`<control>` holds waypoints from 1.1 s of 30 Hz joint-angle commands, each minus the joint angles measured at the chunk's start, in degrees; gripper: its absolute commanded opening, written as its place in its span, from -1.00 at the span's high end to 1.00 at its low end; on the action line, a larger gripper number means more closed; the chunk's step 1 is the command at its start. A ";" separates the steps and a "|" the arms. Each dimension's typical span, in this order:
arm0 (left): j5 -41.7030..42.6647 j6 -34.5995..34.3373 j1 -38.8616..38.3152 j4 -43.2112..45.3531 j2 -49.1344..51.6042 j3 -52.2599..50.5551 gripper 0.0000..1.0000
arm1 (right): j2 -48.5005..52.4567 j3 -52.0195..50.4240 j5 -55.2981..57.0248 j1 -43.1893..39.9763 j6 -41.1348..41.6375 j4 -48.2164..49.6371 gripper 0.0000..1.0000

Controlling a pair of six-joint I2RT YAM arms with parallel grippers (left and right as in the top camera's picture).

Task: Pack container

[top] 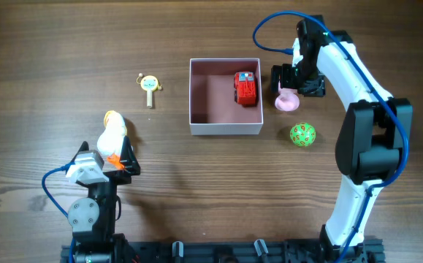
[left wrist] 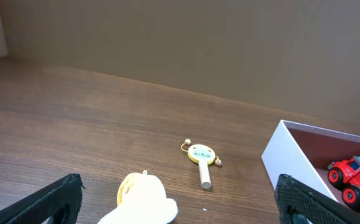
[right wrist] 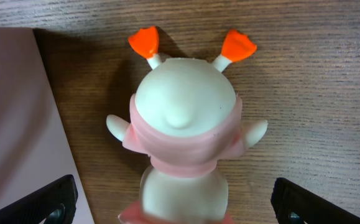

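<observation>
Your R tool [right wrist: 173, 202], released, hangs over the pink-scarf toy [right wrist: 183, 124], long axis 12-6; container [top: 224, 130] sits just beside at 9 o'clock.

I can read no text, number or brand on any of my three feeds. The small red plastic toy truck [top: 246, 88] inside the square white-walled box with a dusty-pink inside [top: 211, 98] has a pale patch on its roof, too small to make out. The green ball with coloured specks [top: 302, 135] may carry figures, but they are too blurred to tell. The round yellow rattle on a wooden stick [left wrist: 199, 154] shows only a pale printed disc, nothing legible.
</observation>
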 commanded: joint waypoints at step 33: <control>-0.72 1.16 -0.44 0.15 -0.37 -0.37 -1.00 | 2.10 -0.74 2.10 0.22 0.26 0.85 -0.99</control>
